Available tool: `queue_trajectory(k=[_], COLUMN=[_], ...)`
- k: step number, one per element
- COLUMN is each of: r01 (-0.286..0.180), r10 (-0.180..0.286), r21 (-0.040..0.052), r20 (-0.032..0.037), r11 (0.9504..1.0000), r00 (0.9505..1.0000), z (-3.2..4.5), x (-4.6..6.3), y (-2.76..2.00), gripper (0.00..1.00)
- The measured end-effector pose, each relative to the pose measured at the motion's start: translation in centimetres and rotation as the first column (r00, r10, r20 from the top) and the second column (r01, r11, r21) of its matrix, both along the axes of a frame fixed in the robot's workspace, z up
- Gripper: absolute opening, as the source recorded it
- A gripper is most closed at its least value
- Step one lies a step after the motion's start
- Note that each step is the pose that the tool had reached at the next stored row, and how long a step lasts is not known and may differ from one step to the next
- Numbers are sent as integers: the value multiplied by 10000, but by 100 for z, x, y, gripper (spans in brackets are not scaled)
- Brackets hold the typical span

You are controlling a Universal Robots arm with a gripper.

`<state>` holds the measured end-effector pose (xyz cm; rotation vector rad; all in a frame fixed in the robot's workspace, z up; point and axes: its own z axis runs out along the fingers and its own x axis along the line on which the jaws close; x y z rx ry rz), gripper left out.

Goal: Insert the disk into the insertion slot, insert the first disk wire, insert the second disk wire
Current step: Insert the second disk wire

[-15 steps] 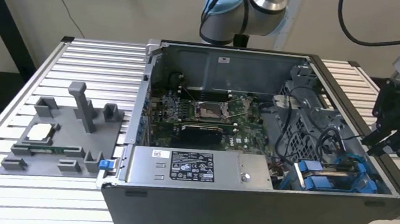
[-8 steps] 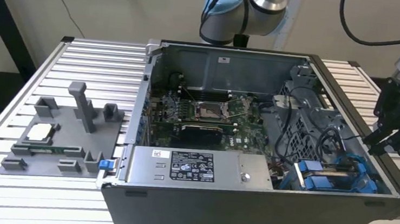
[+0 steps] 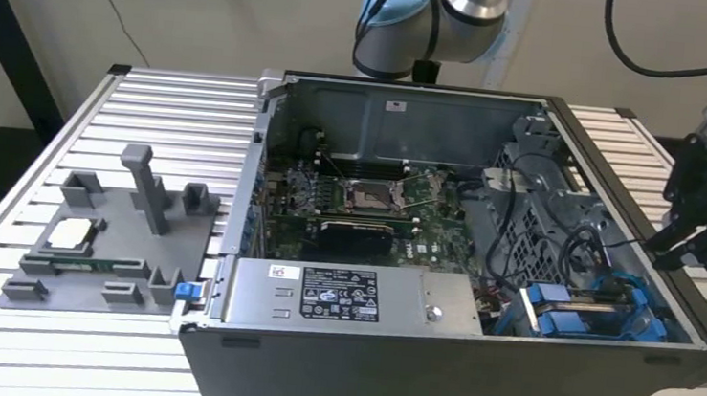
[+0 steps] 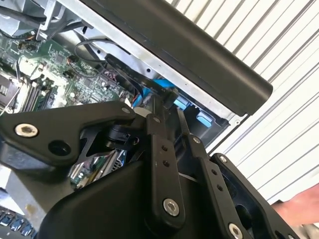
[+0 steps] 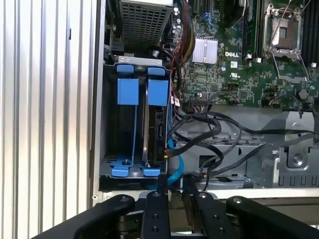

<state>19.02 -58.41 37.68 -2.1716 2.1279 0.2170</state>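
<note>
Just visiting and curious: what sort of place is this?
Likely a robotics lab bench: a robot arm beside an opened computer case that sits on a slatted metal table.

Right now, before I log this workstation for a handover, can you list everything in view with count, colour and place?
table: one, silver, slatted, under everything
computer case: one, dark grey, open, on the table
fixture: one, grey plastic, exterior view's left of the case
chip: one, silver, on the fixture
motherboard: one, green, case floor
insertion slot: one, grey metal, case corner near the gripper
disk: one, black, blue-framed, inside the insertion slot
blue wire: one, by the disk's end
black wires: several, beside the slot
arm: one, silver and blue, behind the case
gripper: one, black, exterior view's right of the case
</note>
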Motion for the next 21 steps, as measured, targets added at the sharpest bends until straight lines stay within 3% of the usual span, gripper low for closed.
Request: queue_trajectory(k=[2,8,13,21], r01=[-1,-1,94,566], r10=[1,-2,-102,-576], r21=[75,94,223,293], r20=[60,323,348,345], r11=[10000,10000,9997,9980], r00=[10000,9995,9993,9977], z=[0,-2,-12,-27], x=[2,3,3,6], y=[-6,-54,-77,-100], gripper=[100,100,100,100])
